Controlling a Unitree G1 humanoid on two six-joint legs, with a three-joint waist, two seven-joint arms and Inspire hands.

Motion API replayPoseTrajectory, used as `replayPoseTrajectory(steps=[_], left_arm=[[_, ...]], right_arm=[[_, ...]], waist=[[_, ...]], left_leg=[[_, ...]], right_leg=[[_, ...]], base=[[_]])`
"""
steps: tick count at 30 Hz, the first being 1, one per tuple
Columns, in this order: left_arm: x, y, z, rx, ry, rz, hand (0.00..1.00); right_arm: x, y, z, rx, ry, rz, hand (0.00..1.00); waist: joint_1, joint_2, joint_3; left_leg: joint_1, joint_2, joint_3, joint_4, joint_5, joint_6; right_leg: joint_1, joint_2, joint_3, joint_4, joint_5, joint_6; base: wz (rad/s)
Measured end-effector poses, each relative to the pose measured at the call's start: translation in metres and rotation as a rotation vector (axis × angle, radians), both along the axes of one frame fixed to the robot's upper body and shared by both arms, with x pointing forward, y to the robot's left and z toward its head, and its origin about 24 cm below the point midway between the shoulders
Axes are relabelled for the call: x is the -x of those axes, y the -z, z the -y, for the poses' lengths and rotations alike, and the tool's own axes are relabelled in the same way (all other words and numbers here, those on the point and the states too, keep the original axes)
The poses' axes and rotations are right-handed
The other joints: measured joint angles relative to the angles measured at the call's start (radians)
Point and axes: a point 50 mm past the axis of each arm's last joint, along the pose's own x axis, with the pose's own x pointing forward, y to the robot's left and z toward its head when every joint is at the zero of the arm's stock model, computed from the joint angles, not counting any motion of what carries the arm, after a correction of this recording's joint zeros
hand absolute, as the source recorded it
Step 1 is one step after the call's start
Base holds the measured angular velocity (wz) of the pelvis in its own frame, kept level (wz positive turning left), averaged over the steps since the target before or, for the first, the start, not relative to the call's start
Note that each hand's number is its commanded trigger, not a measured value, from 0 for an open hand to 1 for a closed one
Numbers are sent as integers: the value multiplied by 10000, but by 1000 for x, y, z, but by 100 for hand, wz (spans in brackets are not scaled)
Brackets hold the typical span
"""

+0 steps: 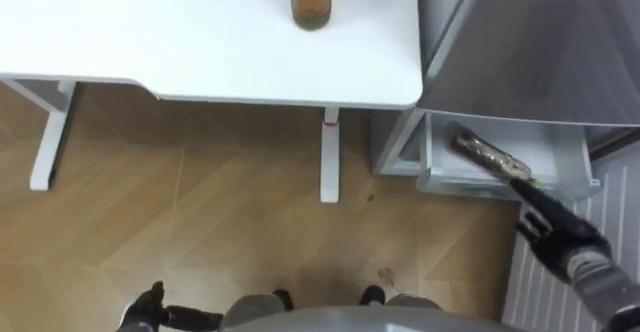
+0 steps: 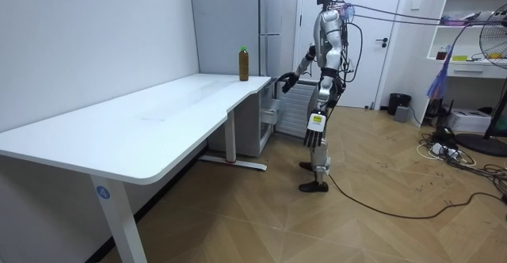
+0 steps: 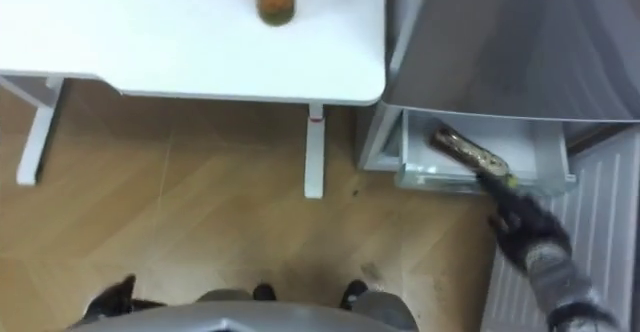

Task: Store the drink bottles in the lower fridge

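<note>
White desk's (image 1: 200, 62) far edge carries a tea bottle (image 1: 310, 2), likely heavy and slick, best clasped mid-body; the right hand (image 1: 560, 237), at the fridge drawer (image 1: 565, 157), has straight fingers.

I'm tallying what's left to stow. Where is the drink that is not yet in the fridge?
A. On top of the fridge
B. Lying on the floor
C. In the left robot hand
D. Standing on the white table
D: one bottle stands upright on the white table, while the other bottle lies in the open lower drawer of the fridge, just ahead of the right robot hand.
</note>
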Motion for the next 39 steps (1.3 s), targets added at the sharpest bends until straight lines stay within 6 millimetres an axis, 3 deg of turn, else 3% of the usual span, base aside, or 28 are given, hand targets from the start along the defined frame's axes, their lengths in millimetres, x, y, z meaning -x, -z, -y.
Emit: replayPoseTrajectory(steps=[6, 9, 15, 21, 34, 38, 39], left_arm=[[14, 4, 11, -48, -491, -158, 0], [8, 5, 17, 32, -534, 30, 0], [2, 5, 20, -129, -558, 235, 0], [-2, 5, 21, -206, -601, 311, 0], [9, 8, 22, -135, -952, -288, 0], [6, 8, 22, -131, -665, -446, 0], [4, 8, 22, -139, -613, -470, 0]], right_arm=[[58, 25, -36, -743, -442, -1584, 0], [69, 33, -53, -925, -1257, -2246, 0], [71, 39, -74, -387, -4427, -3214, 0], [66, 40, -76, 323, -5516, -3743, 0], [65, 40, -76, 569, -5816, -3923, 0], [64, 40, -77, 566, -6118, -4003, 0], [63, 40, -77, 620, -6235, -3985, 0]], waist=[[-100, 81, 80], [-166, 114, 121], [-194, 126, 150], [-110, 104, 167], [-343, 176, 144], [-340, 153, 140], [-356, 43, 149]], left_leg=[[634, 29, -17, -72, -224, -69], [852, 34, -50, -71, -339, -76], [1225, -8, -65, -187, -414, -60], [1412, -4, -51, -224, -475, -73], [1790, 7, -77, -313, -605, -91], [1832, 6, -79, -305, -604, -91], [1828, 0, -86, -305, -604, -91]], right_leg=[[593, 64, 50, -67, -215, 74], [850, 95, 46, -169, -251, 126], [1122, 93, 193, -189, -301, 201], [1269, 161, 392, -327, -310, 217], [1584, 213, 541, -356, -355, 265], [1620, 213, 540, -353, -365, 265], [1620, 207, 538, -353, -373, 270]], base=[[-3], [0], [-6], [-6], [-3], [0], [0]])
